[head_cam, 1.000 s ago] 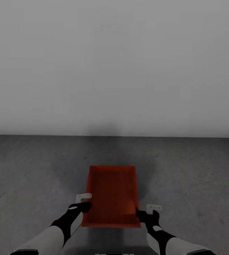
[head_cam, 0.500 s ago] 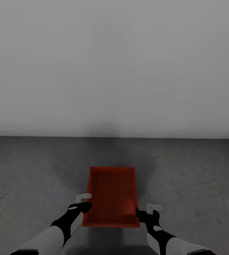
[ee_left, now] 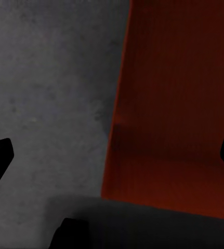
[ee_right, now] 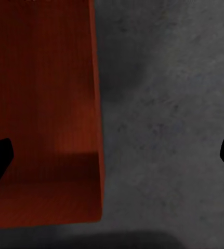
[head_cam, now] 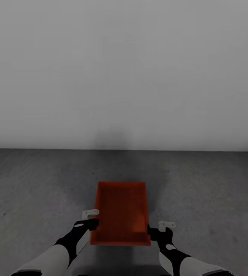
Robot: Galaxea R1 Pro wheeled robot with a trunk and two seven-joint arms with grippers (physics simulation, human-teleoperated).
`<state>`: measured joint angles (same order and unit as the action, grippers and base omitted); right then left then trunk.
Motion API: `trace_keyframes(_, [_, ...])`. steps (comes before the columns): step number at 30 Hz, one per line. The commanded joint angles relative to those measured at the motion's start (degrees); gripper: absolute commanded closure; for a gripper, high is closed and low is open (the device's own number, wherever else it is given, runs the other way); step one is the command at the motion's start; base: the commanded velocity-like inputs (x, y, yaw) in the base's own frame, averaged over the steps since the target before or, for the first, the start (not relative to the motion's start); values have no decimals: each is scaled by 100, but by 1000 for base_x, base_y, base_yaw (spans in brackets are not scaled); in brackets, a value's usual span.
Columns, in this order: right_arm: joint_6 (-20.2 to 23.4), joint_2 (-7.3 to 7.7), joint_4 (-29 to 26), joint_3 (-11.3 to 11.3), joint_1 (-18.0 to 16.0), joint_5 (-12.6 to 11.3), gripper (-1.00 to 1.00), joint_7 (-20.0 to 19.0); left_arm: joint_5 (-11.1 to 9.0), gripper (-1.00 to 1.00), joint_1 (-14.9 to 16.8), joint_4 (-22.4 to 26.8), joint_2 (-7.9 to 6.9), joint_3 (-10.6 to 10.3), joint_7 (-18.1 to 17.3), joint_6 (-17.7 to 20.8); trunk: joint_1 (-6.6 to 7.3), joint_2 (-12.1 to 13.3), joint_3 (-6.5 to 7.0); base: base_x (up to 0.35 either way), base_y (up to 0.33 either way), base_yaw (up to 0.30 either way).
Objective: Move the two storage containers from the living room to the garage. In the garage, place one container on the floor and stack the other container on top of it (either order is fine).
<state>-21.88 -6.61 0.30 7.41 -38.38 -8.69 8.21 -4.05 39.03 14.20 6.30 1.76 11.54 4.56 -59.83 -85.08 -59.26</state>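
Observation:
One orange-red storage container (head_cam: 120,211) lies low in front of me over the garage's dark grey concrete floor (head_cam: 32,184); whether it rests on it I cannot tell. My left gripper (head_cam: 92,223) is at the container's near-left wall and my right gripper (head_cam: 151,231) at its near-right wall. In the left wrist view the gripper (ee_left: 112,155) is open, its fingers spread wide on either side of the container (ee_left: 179,104) wall. The right gripper (ee_right: 112,155) is likewise open, astride the container (ee_right: 39,104) wall with concrete beside it.
A plain pale grey wall (head_cam: 124,76) rises a short way beyond the container and spans the whole width. Rough concrete stretches to both sides of the arms. A soft shadow lies on the wall base ahead.
The whole picture has shifted slightly, so the camera moved. Arms and grippers keep the same places relative to each other, but the container has shifted slightly relative to them.

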Motion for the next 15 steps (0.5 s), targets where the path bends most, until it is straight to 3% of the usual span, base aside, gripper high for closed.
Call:
trace_keyframes(1, [-18,-3,5,50,-3,-55,-100,14,-43,-100,-1,13,3,16,12,28,23,40,16,0,0,0])
trace_keyframes(15, [-18,-1,5,50,-3,-54,-100,14,-43,-100,-1,13,9,17,15,28,330,601,267,0,0,0])
